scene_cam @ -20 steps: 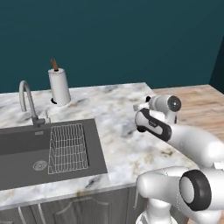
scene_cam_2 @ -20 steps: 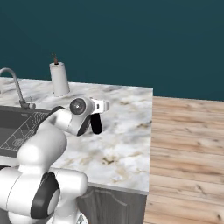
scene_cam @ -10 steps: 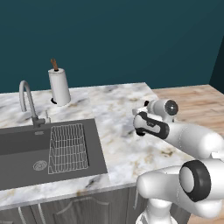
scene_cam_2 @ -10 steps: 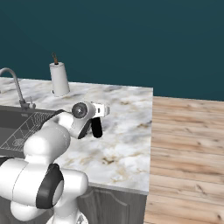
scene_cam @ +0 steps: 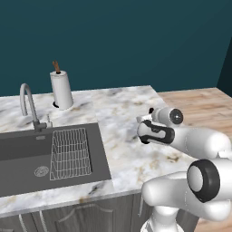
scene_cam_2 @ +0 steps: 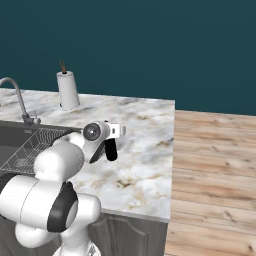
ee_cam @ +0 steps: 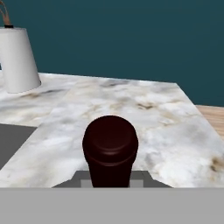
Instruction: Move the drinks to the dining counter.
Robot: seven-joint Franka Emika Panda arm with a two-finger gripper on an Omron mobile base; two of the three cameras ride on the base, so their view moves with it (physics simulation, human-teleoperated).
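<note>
Open marble dining counter right of the sink; paper-towel roll far back-left.

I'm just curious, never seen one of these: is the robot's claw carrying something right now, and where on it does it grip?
Yes: the gripper is shut on a dark bottle, over the marble counter. Which part of the bottle it grips cannot be told.

Dark bottle above dining counter

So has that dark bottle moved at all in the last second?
Yes, a little. In the right base view the bottle has sunk lower and farther from the paper towel roll, closer to the counter.
</note>
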